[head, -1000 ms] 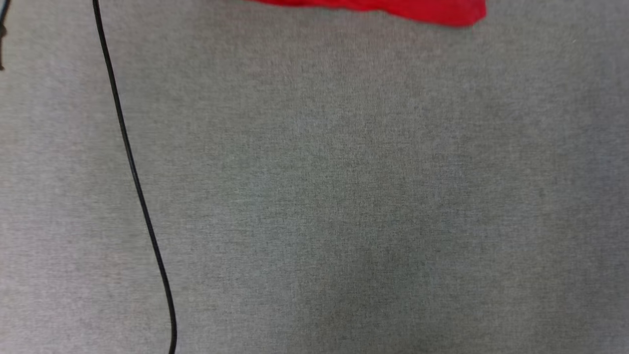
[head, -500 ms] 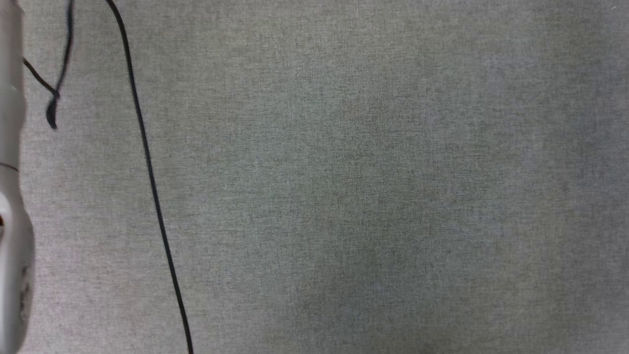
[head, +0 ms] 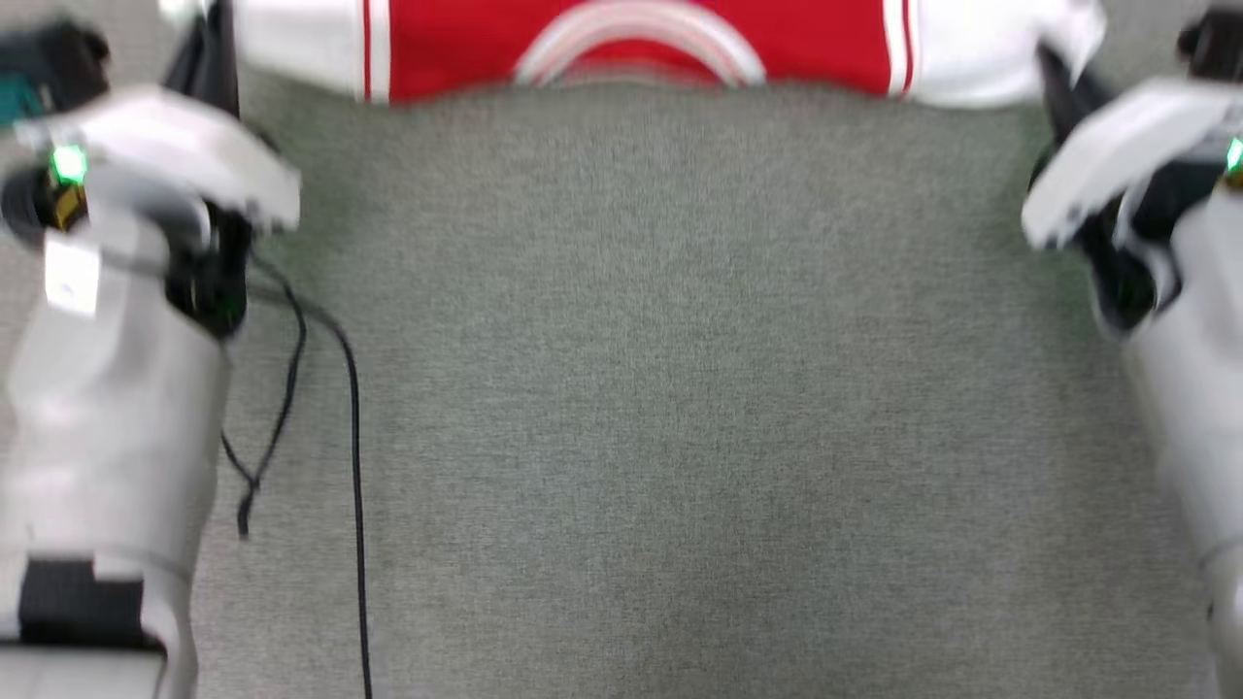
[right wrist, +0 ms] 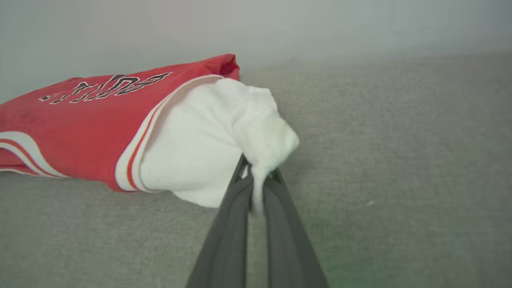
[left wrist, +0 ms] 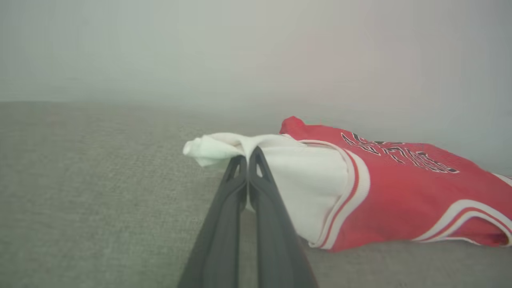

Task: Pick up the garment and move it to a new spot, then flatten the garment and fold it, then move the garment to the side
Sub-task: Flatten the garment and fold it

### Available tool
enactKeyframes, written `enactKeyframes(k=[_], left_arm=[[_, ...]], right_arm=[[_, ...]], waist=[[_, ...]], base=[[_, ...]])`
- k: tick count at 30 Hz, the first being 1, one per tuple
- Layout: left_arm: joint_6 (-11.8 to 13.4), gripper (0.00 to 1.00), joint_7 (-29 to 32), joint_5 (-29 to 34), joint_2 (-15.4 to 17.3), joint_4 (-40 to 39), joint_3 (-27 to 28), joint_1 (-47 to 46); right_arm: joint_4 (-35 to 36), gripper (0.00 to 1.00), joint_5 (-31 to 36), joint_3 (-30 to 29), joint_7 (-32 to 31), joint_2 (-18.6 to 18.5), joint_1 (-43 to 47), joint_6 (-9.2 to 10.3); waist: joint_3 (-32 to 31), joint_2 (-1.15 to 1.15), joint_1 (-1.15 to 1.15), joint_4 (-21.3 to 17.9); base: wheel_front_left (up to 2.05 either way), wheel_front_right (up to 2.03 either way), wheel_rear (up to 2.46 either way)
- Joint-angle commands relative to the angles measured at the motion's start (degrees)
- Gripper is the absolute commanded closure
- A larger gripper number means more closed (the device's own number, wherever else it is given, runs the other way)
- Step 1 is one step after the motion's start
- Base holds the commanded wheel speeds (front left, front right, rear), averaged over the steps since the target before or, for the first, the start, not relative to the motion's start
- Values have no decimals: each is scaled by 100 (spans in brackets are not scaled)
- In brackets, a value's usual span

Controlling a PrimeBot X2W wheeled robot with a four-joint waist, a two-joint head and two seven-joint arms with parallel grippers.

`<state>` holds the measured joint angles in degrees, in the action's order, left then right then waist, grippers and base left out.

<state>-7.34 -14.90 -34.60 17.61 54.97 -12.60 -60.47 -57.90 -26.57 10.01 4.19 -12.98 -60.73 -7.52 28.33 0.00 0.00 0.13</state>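
Left and right wrist views: left pincer [left wrist: 248, 155] and right pincer [right wrist: 256, 178] each clenched the garment [left wrist: 400, 192] by a sleeve at their tips; tugging might slip either pinch.

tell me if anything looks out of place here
A loose black cable snakes over the grey surface close to the left arm, where it could snag. The garment is bunched at both white sleeves, pinched by the left gripper and right gripper.
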Motion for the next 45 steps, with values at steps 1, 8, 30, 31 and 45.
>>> enactKeyframes(k=[1, 8, 30, 31, 45], left_arm=[[-4, 100, -40, 21, 65, -145, 106, 282], [142, 100, -41, 210, 37, -1191, 551, 1994], [1376, 100, 939, 361, 128, -4917, 557, 6502], [1438, 100, 991, 351, 122, -5064, 556, 6669], [1603, 100, 1329, 373, 77, -5561, 270, 7469]], right_arm=[[87, 100, -65, 32, 27, -71, 252, 6], [794, 100, -281, 43, -74, -353, 1719, 9], [5661, 100, 855, -2413, -2396, 679, 7039, 10], [5801, 100, 879, -2483, -2507, 758, 7213, 10], [5880, 6, 1094, -2524, -2929, 1003, 8279, 9]], waist=[[-369, 0, 0, 10], [-1140, 0, 0, 5], [-2561, 0, 0, 174], [-2605, 0, 0, 187], [-2872, 0, 0, 389]], base=[[0, 0, 0], [0, 0, 0], [0, 0, 0], [0, 0, 0], [0, 0, 0]])
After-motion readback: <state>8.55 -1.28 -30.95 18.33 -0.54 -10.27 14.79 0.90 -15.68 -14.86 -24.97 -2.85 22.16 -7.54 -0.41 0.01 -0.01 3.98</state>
